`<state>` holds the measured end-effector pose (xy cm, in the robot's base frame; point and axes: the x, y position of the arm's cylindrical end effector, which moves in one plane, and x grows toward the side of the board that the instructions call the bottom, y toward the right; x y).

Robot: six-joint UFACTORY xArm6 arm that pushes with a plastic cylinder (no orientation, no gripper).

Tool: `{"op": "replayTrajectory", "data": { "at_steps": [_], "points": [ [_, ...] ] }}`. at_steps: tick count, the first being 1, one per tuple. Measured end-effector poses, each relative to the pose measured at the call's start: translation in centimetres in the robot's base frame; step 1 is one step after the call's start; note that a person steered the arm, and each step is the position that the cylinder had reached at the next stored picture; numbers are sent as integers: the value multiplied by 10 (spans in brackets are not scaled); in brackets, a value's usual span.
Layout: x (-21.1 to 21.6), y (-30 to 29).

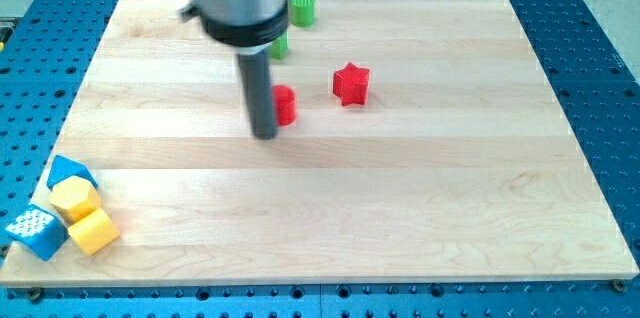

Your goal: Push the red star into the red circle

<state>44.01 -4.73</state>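
The red star (351,84) lies on the wooden board (400,188), right of centre in the upper half. The red circle (285,105) is a short red cylinder to the star's left, partly hidden behind my rod. My tip (265,135) rests on the board just left of and slightly below the red circle, touching or almost touching it. The star is about a block's width to the right of the circle, on the far side from my tip.
A green cylinder (301,8) stands near the board's top edge, and another green block (279,45) shows partly behind the rod. At the bottom left corner lie a blue block (68,171), two yellow blocks (76,199) (93,231) and a blue-white patterned block (34,230).
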Motion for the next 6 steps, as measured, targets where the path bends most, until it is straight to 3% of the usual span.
{"op": "replayTrajectory", "data": {
  "at_steps": [1,2,3,4,5,6],
  "points": [
    [31,40],
    [-1,152],
    [-63,130],
    [-57,52],
    [-99,88],
    [-181,136]
  ]
}}
